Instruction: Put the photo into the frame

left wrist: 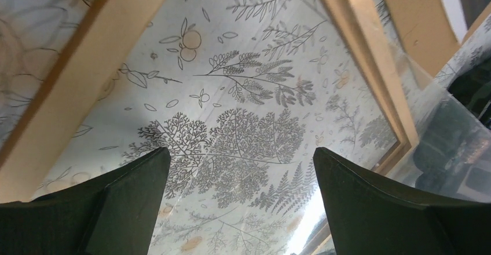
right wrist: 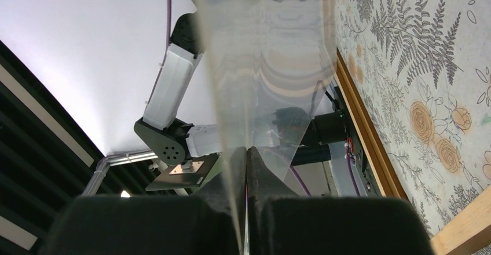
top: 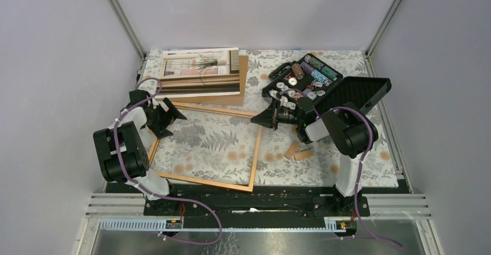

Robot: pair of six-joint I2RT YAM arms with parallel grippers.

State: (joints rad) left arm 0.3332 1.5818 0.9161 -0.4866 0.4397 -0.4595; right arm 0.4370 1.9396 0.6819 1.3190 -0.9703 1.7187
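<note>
The thin tan wooden frame lies flat on the fern-printed bench, and the rectangular paper photo rests on a brown board beyond it. The left pincer stands apart, while the right pincer is clamped on a clear sheet whose edges are hard to trace.

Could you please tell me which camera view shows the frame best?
The top external view shows the frame best: its whole rectangle lies flat, with only part of the left side hidden by an arm. The left wrist view shows just parts of three sides and a corner of it close up; the right wrist view shows one side and a corner.
</note>
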